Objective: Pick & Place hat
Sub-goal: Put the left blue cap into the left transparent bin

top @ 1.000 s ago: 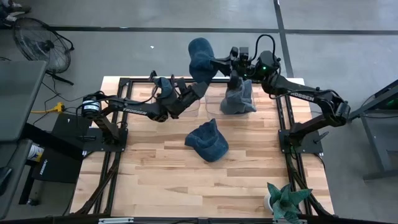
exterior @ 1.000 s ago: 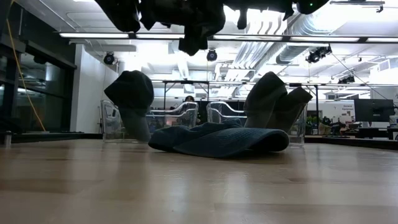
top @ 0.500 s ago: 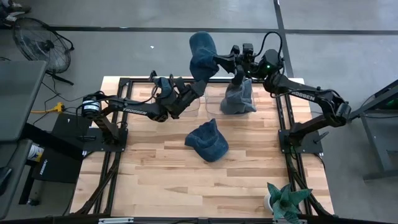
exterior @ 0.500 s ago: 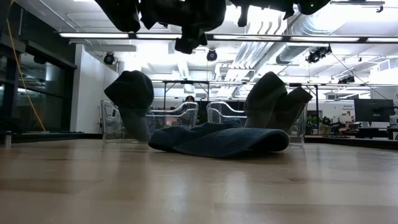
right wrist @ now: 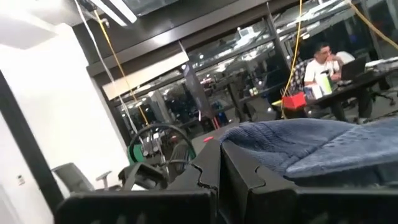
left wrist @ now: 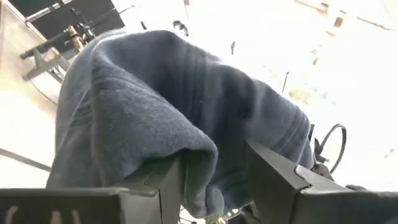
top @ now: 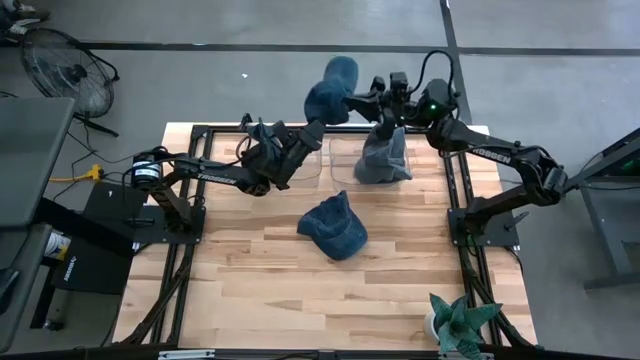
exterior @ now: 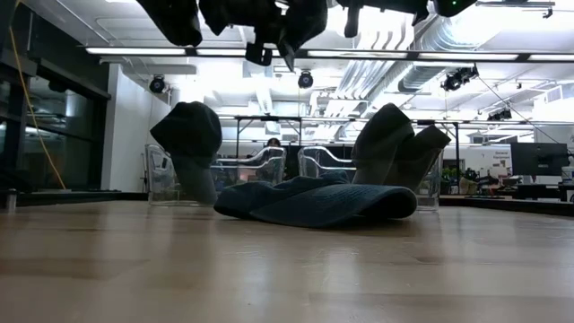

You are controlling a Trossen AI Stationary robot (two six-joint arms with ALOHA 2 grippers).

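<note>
My left gripper [top: 316,128] is raised over the table's far edge and part open at a dark blue knit hat [top: 332,88], which fills the left wrist view [left wrist: 161,106]. My right gripper [top: 353,98] is shut on the right side of that hat, and its wrist view shows the hat [right wrist: 305,146] beyond its fingers. A second hat [top: 335,228] lies flat on the middle of the table. Other hats stand in the clear bins, one on the left [exterior: 188,144] and one on the right [top: 383,155]. My left gripper is part open, with a bunched fold at the hat's lower edge [left wrist: 202,177] between its two fingers [left wrist: 277,177]. The fingers slant upward toward the far right. The hat is lifted clear and bulges up beyond the fingertips. My right gripper: its shut fingers [right wrist: 205,171] hold the hat.
Two clear bins [exterior: 256,170] [exterior: 318,166] stand at the table's far edge. A black frame [top: 460,190] runs along both sides. A potted plant [top: 455,325] sits at the near right corner. Bare wood lies in front of the flat hat.
My left gripper tipped upward and rose a little, while the hat in my right gripper swung toward the far right. The part that hung below it has risen out of the low view. My right gripper barely moved. The other hats stayed put.
</note>
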